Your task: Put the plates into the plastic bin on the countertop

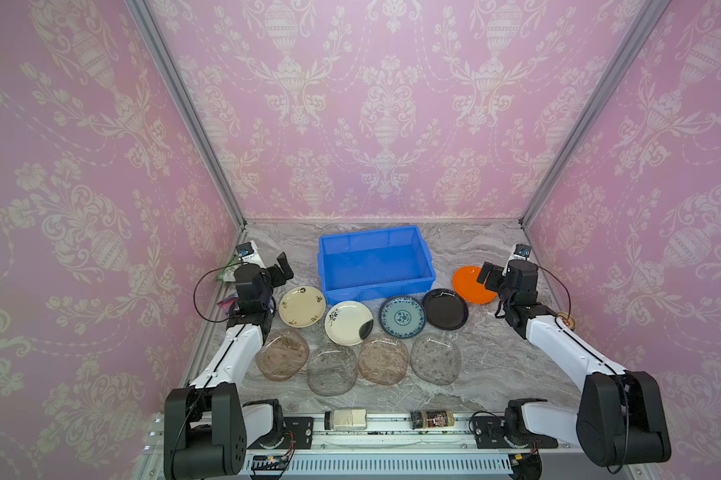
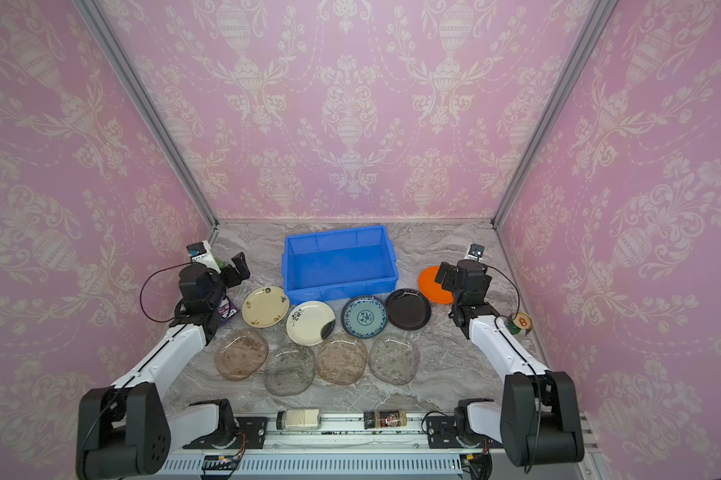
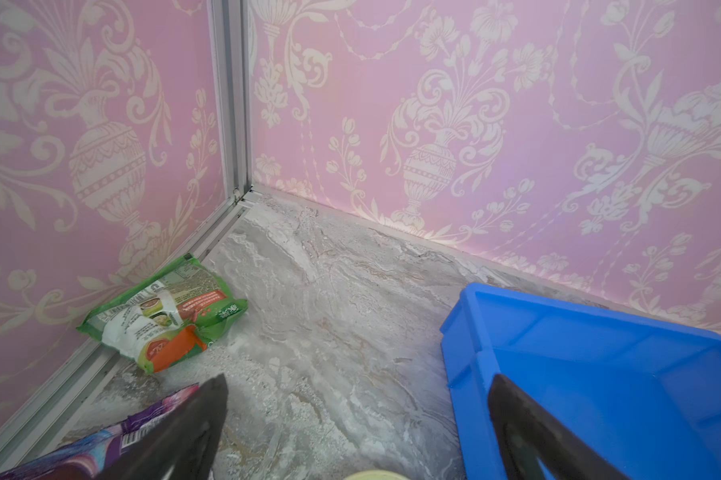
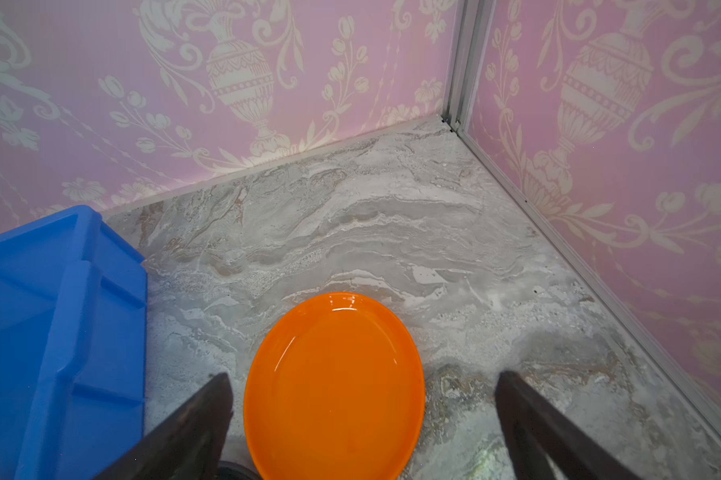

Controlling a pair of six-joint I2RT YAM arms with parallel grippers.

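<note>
Your left gripper [image 3: 359,380] hangs with jaws wide apart above the countertop [image 3: 329,299], beside the blue bin [image 1: 377,291] at frame centre. Your right gripper [image 4: 363,376], also spread and empty, hovers over the orange plate [image 4: 334,386] right of the bin. Eight more plates [image 1: 348,323] lie in two rows below the bin; the glass ones perhaps overlap.

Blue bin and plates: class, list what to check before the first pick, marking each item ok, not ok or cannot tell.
1. The blue bin upright, nothing inside: ok.
2. The right gripper open, holding nothing: ok.
3. The left gripper open, holding nothing: ok.
4. The orange plate lying flat before the right gripper: ok.
5. The orange plate free of the black plate: cannot tell, rims look close.
6. The countertop between orange plate and blue bin bare: ok.
</note>
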